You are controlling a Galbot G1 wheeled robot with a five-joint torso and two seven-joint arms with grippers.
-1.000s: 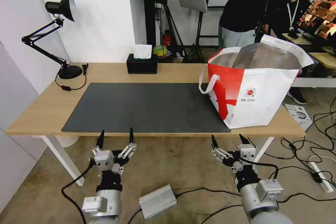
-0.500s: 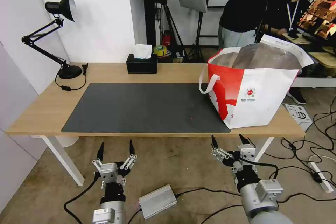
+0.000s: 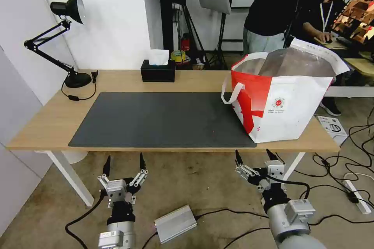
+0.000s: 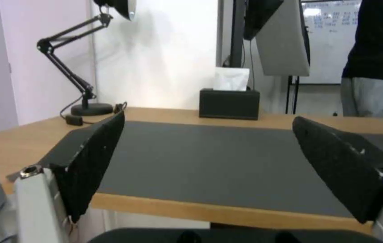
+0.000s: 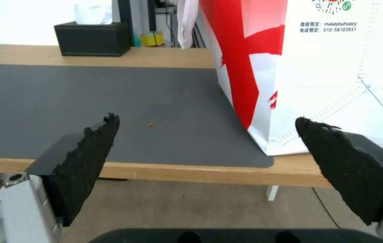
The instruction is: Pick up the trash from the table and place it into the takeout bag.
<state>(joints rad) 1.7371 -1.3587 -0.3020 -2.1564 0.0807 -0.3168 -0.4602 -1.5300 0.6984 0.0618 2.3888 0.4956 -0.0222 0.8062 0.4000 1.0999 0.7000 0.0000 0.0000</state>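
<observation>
Looking at the table (image 3: 50, 124), there's only a small red speck of trash left on the mat (image 3: 156, 118), so the rest is presumably inside the bag (image 3: 284, 105) standing at the right end. Both the left gripper (image 3: 122, 162) and right gripper (image 3: 253, 155) hang spread open and empty below the front edge. The bag looks light and floppy (I'd grab the strap handles).

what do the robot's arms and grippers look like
Both arms are silver-grey metal cylinders with black wrist sections and black cables trailing off them. The left gripper and right gripper each have a silver block body, thin linkages and two pointed black jaws with rough textured pads.
</observation>
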